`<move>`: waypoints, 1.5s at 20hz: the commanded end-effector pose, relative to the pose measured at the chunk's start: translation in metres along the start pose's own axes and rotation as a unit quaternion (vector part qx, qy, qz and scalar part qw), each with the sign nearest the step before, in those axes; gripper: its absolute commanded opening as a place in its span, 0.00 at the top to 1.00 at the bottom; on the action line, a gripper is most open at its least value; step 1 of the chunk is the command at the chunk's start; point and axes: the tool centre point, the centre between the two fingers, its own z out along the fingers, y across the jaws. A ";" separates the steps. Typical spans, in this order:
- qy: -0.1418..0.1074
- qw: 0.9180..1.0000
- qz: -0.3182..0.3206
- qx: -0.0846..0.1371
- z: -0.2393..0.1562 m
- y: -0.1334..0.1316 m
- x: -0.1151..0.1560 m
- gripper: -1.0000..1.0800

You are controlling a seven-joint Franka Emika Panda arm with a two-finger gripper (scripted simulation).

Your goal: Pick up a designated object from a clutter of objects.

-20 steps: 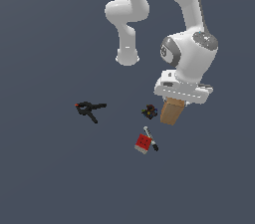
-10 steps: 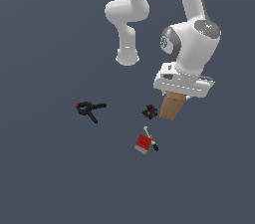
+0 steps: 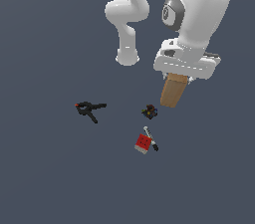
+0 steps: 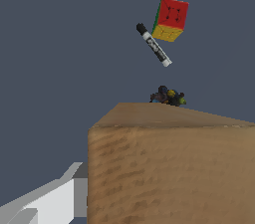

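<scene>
Inspection found the white Franka arm's gripper [image 3: 175,75] positioned directly over the tall, plain tan-brown rectangular box [image 3: 174,91], with the box's upper end hidden beneath the hand. The box appeared tilted, its lower end near the dark grey floor [image 3: 50,178]; whether it touched the floor or hung clear could not be determined. In the wrist view the tan box [image 4: 169,168] filled the lower part of the picture, with one pale finger [image 4: 47,200] lying against its side. The opposite finger was not visible, so the jaws were judged closed on the box, not confirmed.

The remaining clutter lay apart from it: a small dark multicoloured lump [image 3: 149,112] nearest, then a dark marker with a white barrel [image 3: 151,139] touching or just beside a small red cube-shaped box [image 3: 142,143], and a black clamp with a red tip [image 3: 89,109] well off toward the exterior view's left.

Assessment: the grasp-and-lift step was in hand. The next move called for a straight vertical raise with firm grip, since the tilt suggested the box could slip or swing.
</scene>
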 end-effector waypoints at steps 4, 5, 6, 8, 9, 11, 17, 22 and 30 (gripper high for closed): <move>0.003 1.000 0.000 0.003 -0.060 0.011 -0.014 1.00; 0.003 1.000 0.000 0.003 -0.071 0.013 -0.017 1.00; 0.003 1.000 0.000 0.003 -0.081 0.016 -0.020 1.00; 0.003 1.000 0.000 0.003 -0.100 0.020 -0.025 1.00; 0.003 1.000 0.000 0.003 -0.110 0.022 -0.028 1.00; 0.003 1.000 0.000 0.003 -0.130 0.026 -0.033 1.00; 0.004 1.000 0.000 0.003 -0.186 0.039 -0.047 1.00; 0.004 1.000 0.000 0.002 -0.223 0.046 -0.055 1.00; 0.004 1.000 0.001 0.002 -0.257 0.052 -0.061 1.00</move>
